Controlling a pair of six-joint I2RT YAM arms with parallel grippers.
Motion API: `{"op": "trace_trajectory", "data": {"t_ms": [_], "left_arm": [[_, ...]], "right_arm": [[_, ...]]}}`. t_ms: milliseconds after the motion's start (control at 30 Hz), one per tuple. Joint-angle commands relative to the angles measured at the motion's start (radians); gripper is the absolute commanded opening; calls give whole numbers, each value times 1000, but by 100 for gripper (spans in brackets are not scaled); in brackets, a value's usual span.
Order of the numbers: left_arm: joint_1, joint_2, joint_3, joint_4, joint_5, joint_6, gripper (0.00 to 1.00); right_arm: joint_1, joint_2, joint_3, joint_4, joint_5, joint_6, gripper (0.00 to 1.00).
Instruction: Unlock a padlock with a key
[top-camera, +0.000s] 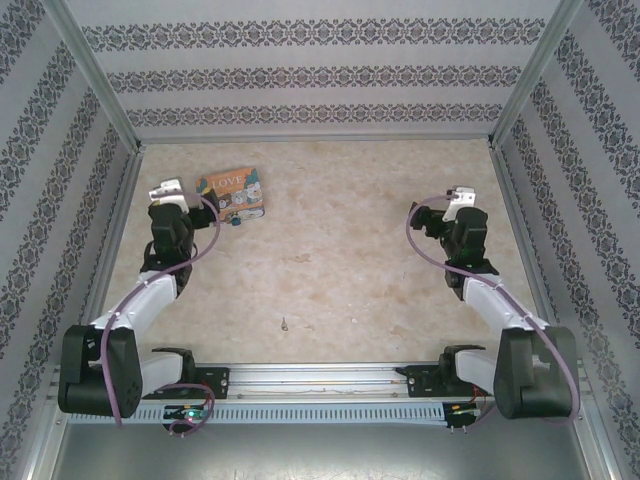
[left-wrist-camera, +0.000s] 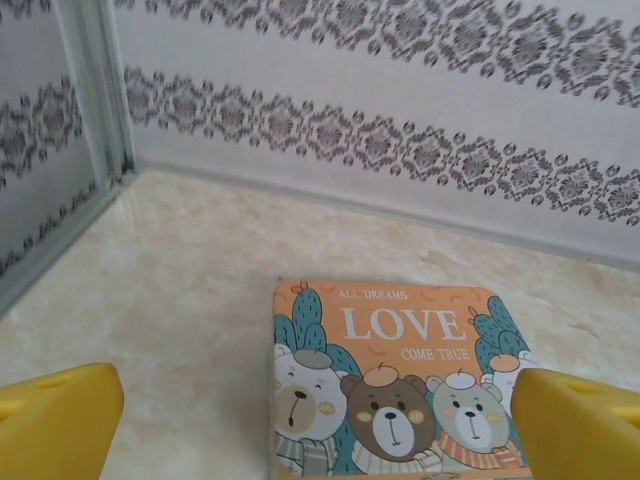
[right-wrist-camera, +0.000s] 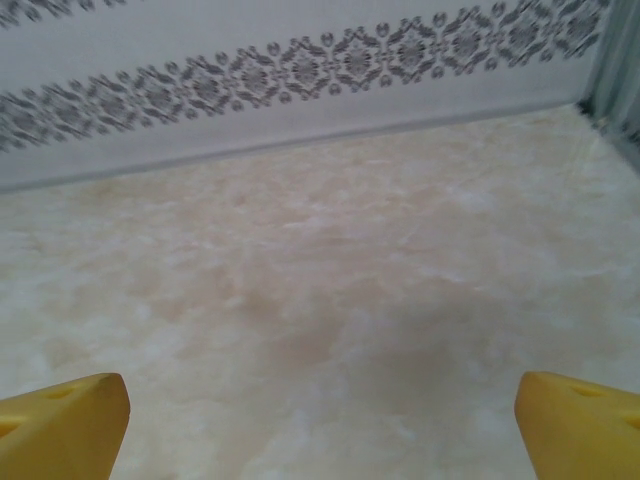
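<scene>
From above, the left hand (top-camera: 165, 187) hangs near the far left corner of the tabletop (top-camera: 350, 250), just beside an orange tin box (top-camera: 232, 190) printed with bears. A tiny blue speck (top-camera: 237, 222) lies at the near edge of the tin. I judge this to be the padlock, though it is too small to be sure. The key (top-camera: 285, 323) is a thin dark sliver lying alone near the middle of the near edge, well apart from both hands and from the tin. The right hand (top-camera: 462, 195) hangs over bare surface on the far right. Both arms are drawn back to their own sides, which leaves the middle open, so the task looks not yet begun.

From the left wrist, the left hand (left-wrist-camera: 318, 430) is spread wide and grips nothing: its yellow fingertips (left-wrist-camera: 55, 420) sit at the two bottom corners. The tin box (left-wrist-camera: 390, 390) lies flat between and beyond them, lid up, reading "LOVE". The hand faces the tin, probably because the padlock lies close by it.

From the right wrist, the right hand (right-wrist-camera: 320, 430) is likewise spread wide and empty, its fingertips (right-wrist-camera: 580, 425) over plain tabletop (right-wrist-camera: 320, 250) that runs to the patterned wall (right-wrist-camera: 300, 70). This hand seems the likelier one to fetch the key.
</scene>
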Motion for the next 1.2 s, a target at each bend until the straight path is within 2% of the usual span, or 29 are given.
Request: {"op": "trace_trajectory", "data": {"t_ms": [0,100,233,533,700,867,1167], "left_arm": [[50,35,125,-297,24,-179,99],[119,99,221,-371,150,-280,99],[204,199,299,-375,328,-371,99],[290,430,446,-369,654,-388,100],[306,531,498,-344,747,-387,100],[307,650,594,-404,818,-352,100],[306,781,701,-515,827,-279,90]], "right_arm": [[10,-48,62,-183,-164,157,99],[12,-59,81,-207,-273,237,98],[16,-61,91,-228,-340,309,98],[24,-78,82,-269,-375,315,98],[27,-78,79,-271,-387,306,98],[31,-70,82,-261,-396,304,98],[33,-67,82,-259,-379,297,99]]}}
